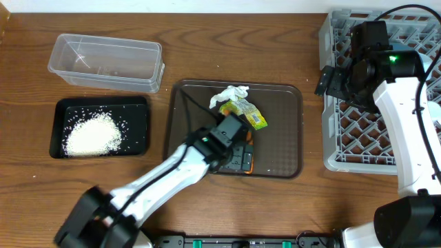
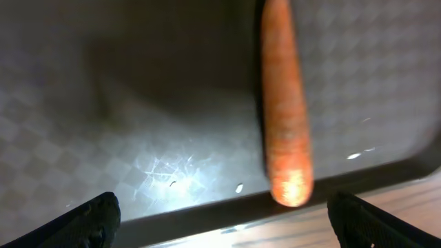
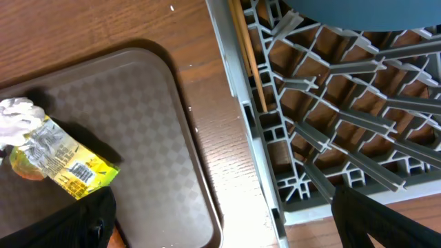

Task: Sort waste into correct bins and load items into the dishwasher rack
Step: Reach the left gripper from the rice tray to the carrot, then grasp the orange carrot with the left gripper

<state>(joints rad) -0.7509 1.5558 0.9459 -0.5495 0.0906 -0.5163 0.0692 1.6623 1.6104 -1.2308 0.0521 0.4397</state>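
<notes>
My left gripper (image 1: 239, 153) is open, low over the front of the brown tray. An orange carrot (image 2: 286, 117) lies between its fingers (image 2: 220, 220), and its tip shows in the overhead view (image 1: 251, 164). A crumpled white tissue (image 1: 231, 92) and a green-yellow wrapper (image 1: 247, 114) lie on the tray behind it. White rice (image 1: 91, 136) fills the black tray (image 1: 138, 110). The clear tub (image 1: 103, 62) is empty. My right gripper (image 1: 331, 81) is open and empty over the left edge of the grey rack (image 1: 365, 127). Chopsticks (image 3: 248, 55) and the dark blue dish (image 3: 365, 10) rest in the rack (image 3: 324, 138).
The brown serving tray (image 1: 282, 138) sits mid-table between the black tray and the rack; it also shows in the right wrist view (image 3: 138, 124) with the wrapper (image 3: 69, 169) and tissue (image 3: 15, 117). Bare wood runs between tray and rack.
</notes>
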